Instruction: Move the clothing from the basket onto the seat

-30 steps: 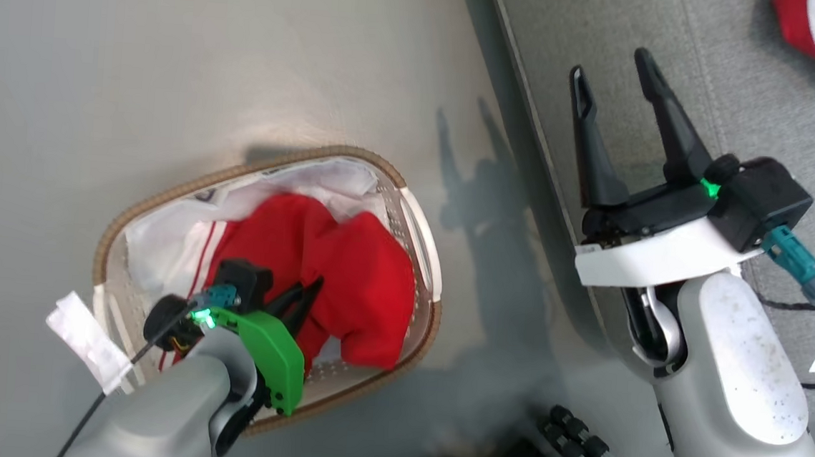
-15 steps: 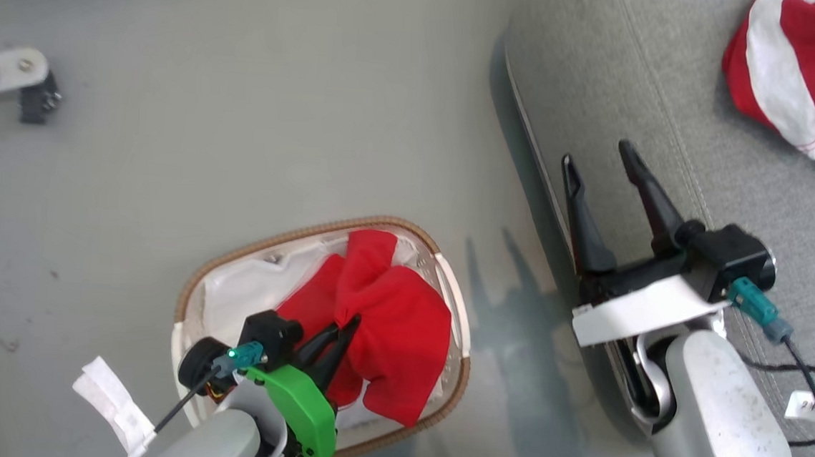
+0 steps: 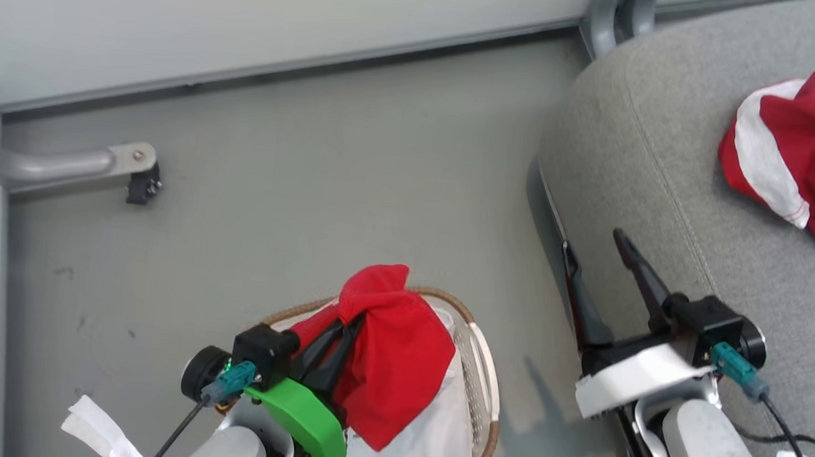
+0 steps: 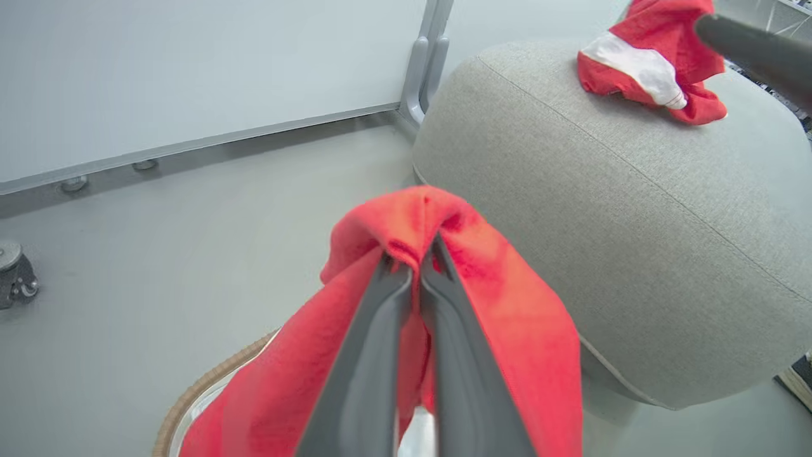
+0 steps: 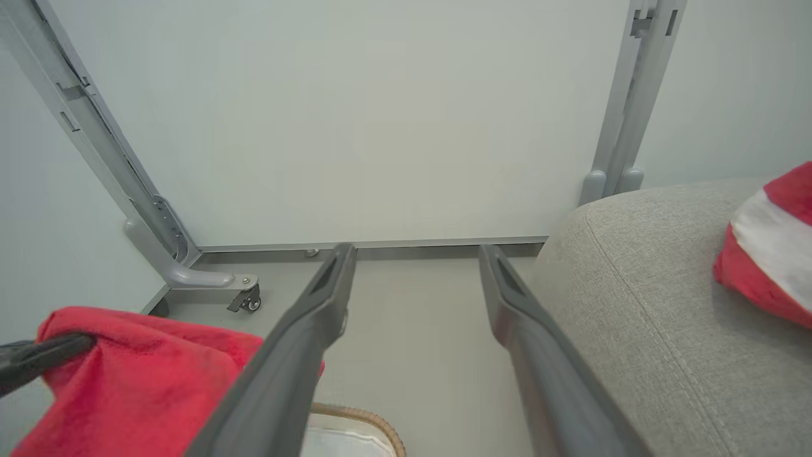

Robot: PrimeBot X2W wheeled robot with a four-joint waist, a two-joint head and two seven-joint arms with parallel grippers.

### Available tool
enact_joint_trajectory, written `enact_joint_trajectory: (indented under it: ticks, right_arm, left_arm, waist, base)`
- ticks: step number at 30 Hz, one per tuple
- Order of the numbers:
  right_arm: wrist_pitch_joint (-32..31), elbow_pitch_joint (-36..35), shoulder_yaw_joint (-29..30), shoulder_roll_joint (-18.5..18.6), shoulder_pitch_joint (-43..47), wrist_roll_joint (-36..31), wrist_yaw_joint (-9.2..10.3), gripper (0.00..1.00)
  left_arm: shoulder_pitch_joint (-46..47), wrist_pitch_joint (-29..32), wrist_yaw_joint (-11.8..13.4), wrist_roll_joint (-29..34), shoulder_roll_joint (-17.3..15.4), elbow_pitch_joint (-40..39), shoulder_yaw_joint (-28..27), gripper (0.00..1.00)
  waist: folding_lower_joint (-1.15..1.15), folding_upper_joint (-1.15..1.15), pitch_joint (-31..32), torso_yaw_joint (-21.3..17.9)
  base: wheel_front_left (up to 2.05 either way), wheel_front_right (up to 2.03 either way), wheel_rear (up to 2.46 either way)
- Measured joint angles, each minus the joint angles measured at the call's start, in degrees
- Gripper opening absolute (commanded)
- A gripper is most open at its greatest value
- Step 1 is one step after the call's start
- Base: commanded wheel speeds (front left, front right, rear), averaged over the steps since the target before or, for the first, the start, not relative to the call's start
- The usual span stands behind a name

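My left gripper (image 3: 352,319) is shut on a bright red garment (image 3: 398,360), which hangs from the fingertips above the white basket with the brown woven rim (image 3: 488,385). In the left wrist view the gripper (image 4: 411,255) pinches a fold of that red cloth (image 4: 507,304), with the basket rim (image 4: 190,393) below. The large grey seat (image 3: 670,168) lies to the right and bears another red and white garment (image 3: 799,163). My right gripper (image 3: 593,245) stands open and empty beside the seat's edge; its wrist view shows the spread gripper (image 5: 417,254), the seat (image 5: 634,304) and the held garment (image 5: 146,374).
A pale wall panel runs along the back, with a grey metal foot and caster (image 3: 135,177) at the left and a grey post (image 3: 609,9) behind the seat. Black cables (image 3: 794,442) trail at the lower right. Grey floor lies between basket and wall.
The head camera has tilted up, bringing the wall into view. My left gripper has risen with the red garment, drawing it up out of the basket. The right gripper stays open.
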State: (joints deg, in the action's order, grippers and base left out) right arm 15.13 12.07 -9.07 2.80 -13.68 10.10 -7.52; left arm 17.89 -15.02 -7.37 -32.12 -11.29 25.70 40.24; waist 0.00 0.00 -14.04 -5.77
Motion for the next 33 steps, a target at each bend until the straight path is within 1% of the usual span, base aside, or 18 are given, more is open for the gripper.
enact_joint_trajectory:
  ticks: [4,10,19,22,25,29,33]
  right_arm:
    - [0.0,0.8,-0.5,0.0,2.1,0.0,0.0,1.0]
    - [0.0,1.3,-1.1,0.1,4.4,0.8,0.0,1.0]
    - [0.0,3.3,-5.2,0.0,6.9,-0.5,0.0,1.0]
    - [0.0,4.0,-7.6,0.0,7.4,-1.6,0.0,1.0]
    - [0.0,4.3,-12.2,0.8,7.4,-2.8,0.0,1.0]
    - [0.0,4.0,-16.8,1.8,7.0,-3.8,0.0,1.0]
    - [0.0,4.3,-19.3,2.0,5.0,-5.9,0.0,1.0]
  left_arm:
    - [-0.5,0.0,0.0,1.9,0.5,-3.5,-3.4,0.0]
    - [-0.5,0.0,0.0,4.7,1.1,-8.5,-6.8,0.0]
    - [1.3,0.0,0.0,6.8,1.4,-13.4,-9.4,0.0]
    - [1.4,0.0,0.0,7.2,1.6,-14.3,-9.9,0.0]
    - [1.4,0.0,0.0,7.3,2.1,-14.7,-9.7,0.0]
    - [1.3,0.0,0.0,7.2,2.7,-15.5,-9.1,0.0]
    - [1.2,0.0,0.0,7.3,2.9,-15.5,-8.7,0.0]
  waist:
    - [0.0,0.0,3.0,1.1]
    - [0.0,0.0,6.5,2.4]
    - [0.0,0.0,10.0,3.8]
    - [0.0,0.0,10.9,4.2]
    - [0.0,0.0,11.7,4.6]
    - [0.0,0.0,12.0,5.1]
    - [0.0,0.0,12.0,5.6]
  base:
    - [0.0,0.0,0.0]
    - [0.0,0.0,0.0]
    - [0.0,0.0,0.0]
    - [0.0,0.0,0.0]
    - [0.0,0.0,0.0]
    - [0.0,0.0,0.0]
    - [0.0,0.0,0.0]
